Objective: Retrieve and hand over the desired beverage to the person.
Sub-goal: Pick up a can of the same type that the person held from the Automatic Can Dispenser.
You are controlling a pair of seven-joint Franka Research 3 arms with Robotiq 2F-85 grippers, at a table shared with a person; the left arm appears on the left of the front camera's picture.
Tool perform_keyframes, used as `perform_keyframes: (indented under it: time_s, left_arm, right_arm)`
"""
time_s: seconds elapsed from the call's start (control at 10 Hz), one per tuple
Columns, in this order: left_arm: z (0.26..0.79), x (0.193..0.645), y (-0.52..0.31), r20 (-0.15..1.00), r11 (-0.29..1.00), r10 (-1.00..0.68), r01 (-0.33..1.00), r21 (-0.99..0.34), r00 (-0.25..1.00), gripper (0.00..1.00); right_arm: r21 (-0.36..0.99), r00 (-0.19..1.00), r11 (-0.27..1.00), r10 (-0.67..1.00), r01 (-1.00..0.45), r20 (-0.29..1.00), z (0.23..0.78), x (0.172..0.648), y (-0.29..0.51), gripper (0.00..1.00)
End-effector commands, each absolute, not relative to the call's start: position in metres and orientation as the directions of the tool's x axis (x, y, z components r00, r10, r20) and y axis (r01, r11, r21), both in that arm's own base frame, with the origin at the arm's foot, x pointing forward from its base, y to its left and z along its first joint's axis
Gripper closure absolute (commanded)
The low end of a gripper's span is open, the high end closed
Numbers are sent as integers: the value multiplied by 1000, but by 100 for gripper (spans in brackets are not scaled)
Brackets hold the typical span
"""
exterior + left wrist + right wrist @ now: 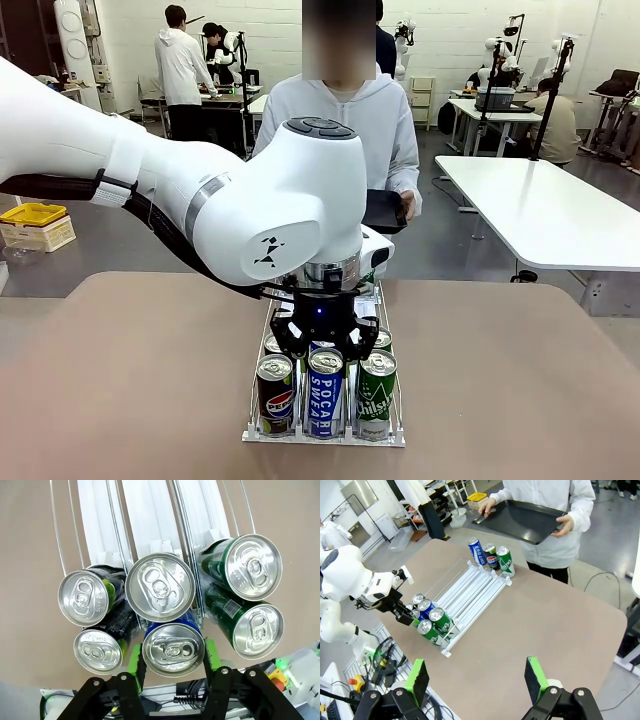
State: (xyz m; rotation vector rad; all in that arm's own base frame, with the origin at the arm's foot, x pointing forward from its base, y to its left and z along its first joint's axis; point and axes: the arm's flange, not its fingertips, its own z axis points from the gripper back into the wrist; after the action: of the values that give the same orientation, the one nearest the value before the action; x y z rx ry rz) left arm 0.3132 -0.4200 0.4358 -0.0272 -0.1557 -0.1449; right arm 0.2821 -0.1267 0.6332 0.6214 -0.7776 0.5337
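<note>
A blue Pocari Sweat can (325, 392) stands front and middle in a wire rack (325, 437), between a Pepsi can (275, 395) and a green can (377, 395). My left gripper (325, 350) comes down on it from above. In the left wrist view its green pads (134, 660) press both sides of the blue can (173, 650). My right gripper (476, 680) hangs open and empty high over the table. The person (345, 120) stands at the far side holding a black tray (385, 210) in both hands.
Several more cans (160, 586) stand in the rack lanes right behind the held one. Three cans (491, 555) stand at the rack's far end near the person. A white table (550, 210) is at the back right and a yellow box (35, 225) at the left.
</note>
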Motion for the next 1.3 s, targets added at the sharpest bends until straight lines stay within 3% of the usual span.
perform_keyframes:
  time_s: [0.0,0.8,1.2]
  left_arm:
    - [453,314,-422,108,986,-167,166,22,980,100]
    - [631,292,-405,192,985,-140,156,-69,971,100]
    - [675,305,-417,220,993,-109,114,-13,970,100]
  right_arm:
    - [318,586,679,204,-662,785,636,285,-126,0]
    - [318,586,679,204,-662,785,636,285,-126,0]
    - [318,586,679,204,-662,785,636,285,-126,0]
